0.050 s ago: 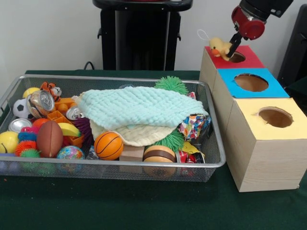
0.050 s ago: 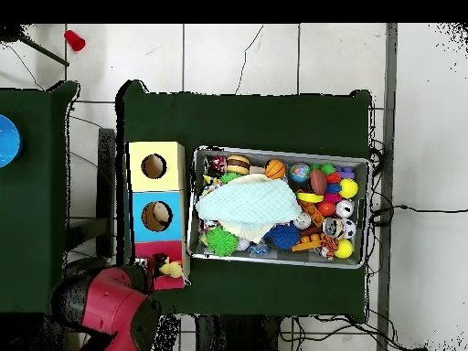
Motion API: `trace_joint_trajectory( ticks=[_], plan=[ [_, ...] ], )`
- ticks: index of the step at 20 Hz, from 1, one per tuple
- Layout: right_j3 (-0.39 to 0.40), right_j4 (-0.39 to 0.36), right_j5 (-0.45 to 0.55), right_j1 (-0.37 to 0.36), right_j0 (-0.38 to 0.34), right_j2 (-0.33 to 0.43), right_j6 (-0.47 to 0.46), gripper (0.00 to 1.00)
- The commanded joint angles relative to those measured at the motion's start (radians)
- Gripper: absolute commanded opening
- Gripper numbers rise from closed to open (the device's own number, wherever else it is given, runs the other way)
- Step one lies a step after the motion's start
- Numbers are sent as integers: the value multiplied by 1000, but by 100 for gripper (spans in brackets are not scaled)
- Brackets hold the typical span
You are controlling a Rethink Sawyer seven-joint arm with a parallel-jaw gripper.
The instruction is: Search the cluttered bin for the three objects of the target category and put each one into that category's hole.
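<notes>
The gripper (image 1: pixel 233 47) hangs over the red-topped box (image 1: pixel 249 61), its dark fingers clamped on a small yellow duck toy (image 1: pixel 219 47) that sits at the left rim of the red box's round hole (image 1: pixel 237 57); a thin white loop curls up from the duck's head. The overhead view shows the same duck (image 2: pixel 170 269) just beside the hole of the red box (image 2: pixel 171 281), with the red arm (image 2: pixel 105 306) below it. The red box is the farthest of three wooden boxes standing in a row on the green counter (image 1: pixel 144 206): the blue-topped box (image 1: pixel 268 90) is in the middle and the yellow-topped box (image 1: pixel 261 124) nearest, each with a round hole in its top. In the overhead view something pale shows inside the blue box's hole (image 2: pixel 158 216). To the left of the boxes stands a wire mesh bin (image 1: pixel 120 165), full of clutter. A pale mint knitted cloth (image 1: pixel 139 108) lies across its middle over a cream cloth (image 1: pixel 144 135), with green spiky balls (image 1: pixel 171 85) poking out at the far and near edges. At the left lie a brown football (image 1: pixel 49 139), a small basketball (image 1: pixel 108 145), a soccer ball (image 1: pixel 20 108), a tiger toy (image 1: pixel 50 89) and crushed cans (image 1: pixel 41 103).
</notes>
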Motion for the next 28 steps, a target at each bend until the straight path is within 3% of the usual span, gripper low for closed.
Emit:
trace_joint_trajectory(
  ticks=[1, 15, 24, 25, 28],
  plan=[
    [-39, 58, 141, 44, -2, 98, 352, 0],
    [-73, 92, 120, 63, -13, 125, 364, 0],
    [-154, 106, 122, 118, -33, 122, 367, 0],
    [-156, 114, 121, 120, -32, 122, 373, 100],
    [-165, 111, 130, 125, -27, 114, 382, 100]
  ],
)
